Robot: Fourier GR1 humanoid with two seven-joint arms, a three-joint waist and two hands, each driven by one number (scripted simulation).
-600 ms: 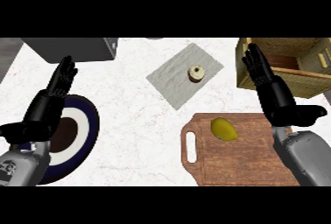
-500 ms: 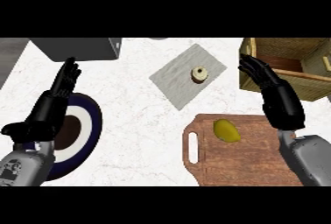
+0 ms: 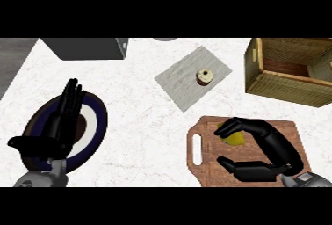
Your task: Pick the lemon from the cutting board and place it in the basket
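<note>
1. Left hand (image 3: pixel 62 118): flat, fingers relaxed, resting above plate (image 3: pixel 99 115).
2. Lemon (image 3: pixel 233 139): on cutting board (image 3: pixel 209 169), upper part.
3. Right hand (image 3: pixel 276 147): fingers curled over lemon, thumb apart. Grasp underway.

Next, likely: close thumb, lift, carry to basket (image 3: pixel 285 85).

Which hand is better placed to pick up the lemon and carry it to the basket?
Right. The right hand is over the cutting board, fingers curled over the lemon, with the basket on its side. The left hand rests open over the plate, far left.
</note>
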